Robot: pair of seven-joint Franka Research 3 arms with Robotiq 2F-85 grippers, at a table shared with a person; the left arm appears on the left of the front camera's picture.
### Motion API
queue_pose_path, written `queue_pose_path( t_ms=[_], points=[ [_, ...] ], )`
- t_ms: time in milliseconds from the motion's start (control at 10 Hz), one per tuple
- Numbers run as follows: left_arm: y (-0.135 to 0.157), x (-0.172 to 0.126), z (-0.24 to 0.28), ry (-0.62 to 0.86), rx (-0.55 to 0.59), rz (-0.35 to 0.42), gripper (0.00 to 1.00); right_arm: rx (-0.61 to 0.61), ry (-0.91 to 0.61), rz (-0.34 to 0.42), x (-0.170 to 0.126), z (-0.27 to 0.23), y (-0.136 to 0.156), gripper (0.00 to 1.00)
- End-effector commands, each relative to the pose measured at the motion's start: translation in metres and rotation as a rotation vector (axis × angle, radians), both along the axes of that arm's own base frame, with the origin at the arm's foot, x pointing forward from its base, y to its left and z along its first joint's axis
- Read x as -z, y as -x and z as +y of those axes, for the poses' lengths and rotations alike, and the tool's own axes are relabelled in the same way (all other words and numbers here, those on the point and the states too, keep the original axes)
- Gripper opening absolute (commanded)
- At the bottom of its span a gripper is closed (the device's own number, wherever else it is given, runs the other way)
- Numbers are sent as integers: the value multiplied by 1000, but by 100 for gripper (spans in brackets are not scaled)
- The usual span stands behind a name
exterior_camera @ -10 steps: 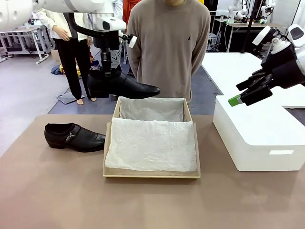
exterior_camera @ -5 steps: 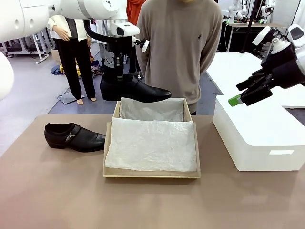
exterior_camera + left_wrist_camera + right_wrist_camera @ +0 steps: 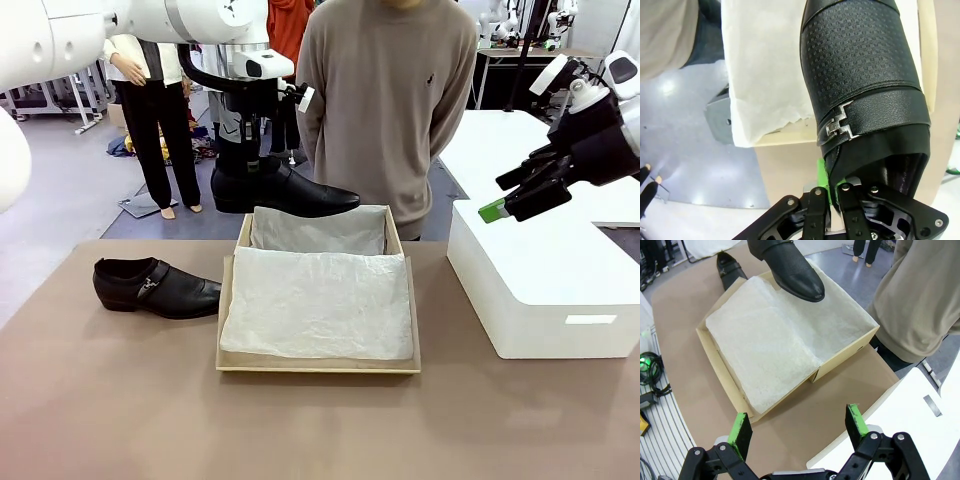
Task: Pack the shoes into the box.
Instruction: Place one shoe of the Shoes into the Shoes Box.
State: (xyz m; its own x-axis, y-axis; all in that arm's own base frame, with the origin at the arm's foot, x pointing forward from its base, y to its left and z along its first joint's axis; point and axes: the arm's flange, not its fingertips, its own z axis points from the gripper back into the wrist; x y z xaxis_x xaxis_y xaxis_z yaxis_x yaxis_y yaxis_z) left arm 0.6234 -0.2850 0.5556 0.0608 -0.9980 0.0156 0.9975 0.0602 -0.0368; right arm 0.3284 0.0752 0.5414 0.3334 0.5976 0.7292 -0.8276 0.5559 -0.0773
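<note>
Left gripper (image 3: 832, 181) clamped on heel collar of one shoe (image 3: 285, 190) — shoe held aloft over box's far edge, toe to right, close to person (image 3: 385, 100). Second shoe (image 3: 155, 285) on table, just left of box (image 3: 318, 366). Right gripper (image 3: 797, 427) spread wide, empty, above white block (image 3: 540, 290). Risks: thin collar grip lets shoe swing or slip — toe may catch far wall or bunch tissue (image 3: 320, 300) on descent.

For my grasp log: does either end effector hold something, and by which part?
The left end effector holds one black shoe by the collar at its heel end. The right end effector is open and holds nothing.
</note>
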Motion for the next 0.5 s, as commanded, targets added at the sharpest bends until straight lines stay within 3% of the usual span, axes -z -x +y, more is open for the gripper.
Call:
queue_pose_path(
  t_ms=[0, 400],
  points=[
    [2, -7, 1, 3, -13, -10, 0, -7, -13, -1, 0, 0, -1, 100],
    [-1, 1, -3, 12, 4, -17, 0, -7, -13, -1, 0, 0, -1, 100]
  ],
)
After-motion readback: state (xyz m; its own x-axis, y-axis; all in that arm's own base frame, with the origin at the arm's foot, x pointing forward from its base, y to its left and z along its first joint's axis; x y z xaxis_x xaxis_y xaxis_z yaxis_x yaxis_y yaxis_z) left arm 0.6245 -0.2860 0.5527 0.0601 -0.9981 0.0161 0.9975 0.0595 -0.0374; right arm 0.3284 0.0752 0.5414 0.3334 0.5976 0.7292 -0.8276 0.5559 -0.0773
